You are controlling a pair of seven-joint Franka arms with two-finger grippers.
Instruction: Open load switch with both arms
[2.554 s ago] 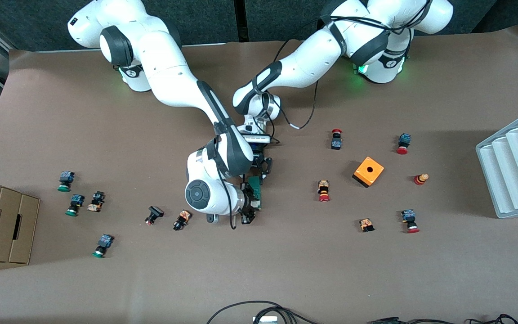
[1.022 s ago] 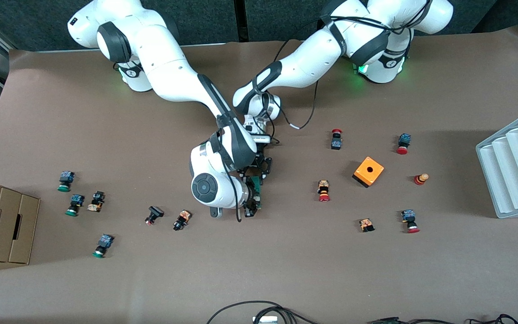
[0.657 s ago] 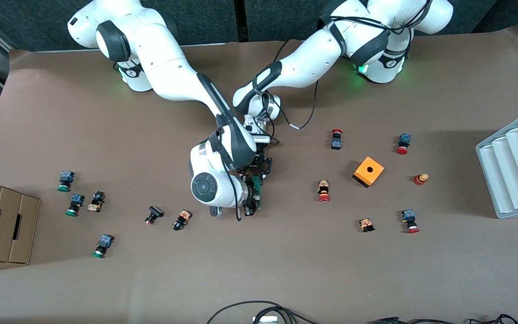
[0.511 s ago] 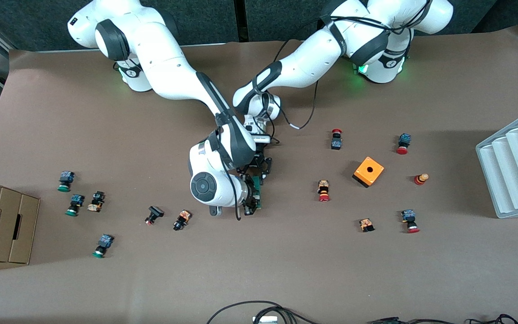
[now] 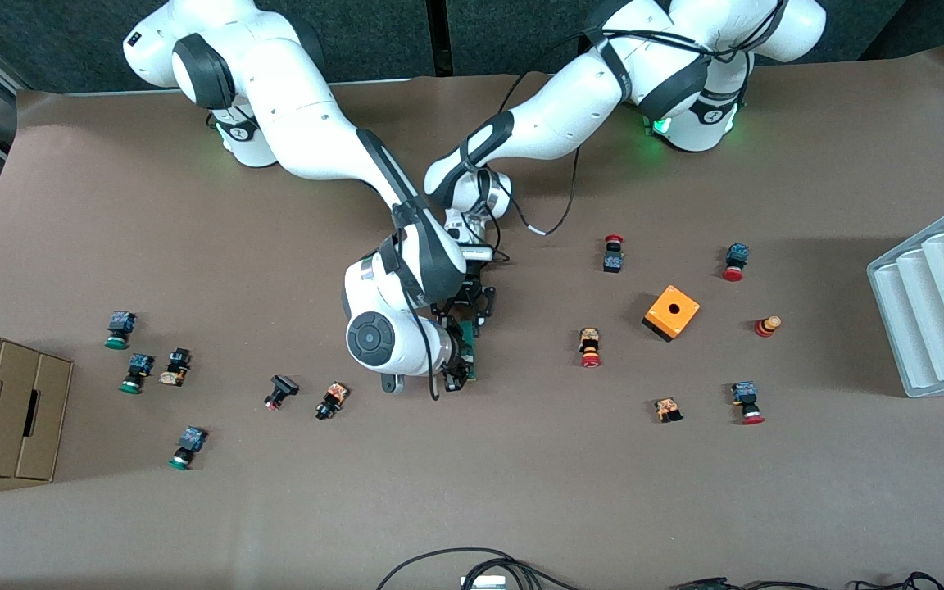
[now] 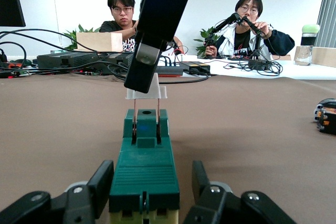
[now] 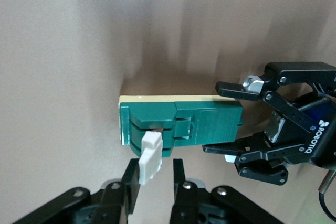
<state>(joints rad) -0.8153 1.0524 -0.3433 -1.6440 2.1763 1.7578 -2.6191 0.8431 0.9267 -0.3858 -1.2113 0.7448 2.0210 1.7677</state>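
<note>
Near the middle of the brown table (image 5: 193,508) the dark-green load switch (image 5: 465,348) lies flat, with both arms bent in over it. The left gripper (image 6: 146,192) comes in low at the end of the block farther from the front camera, its fingers (image 6: 100,184) closed against the two long sides of the green body. The right gripper (image 7: 155,182) is at the nearer end, its fingers (image 7: 129,187) parted around the white handle (image 7: 150,161), which stands tilted up out of the switch. From the front the right arm's wrist covers most of this, so I can only just make out a sliver of green there. Toward the left arm's end of the table sits an orange box with a hole (image 5: 671,312), well apart from the switch, and small red and green-capped pushbuttons (image 5: 590,347) are scattered on both ends.
</note>
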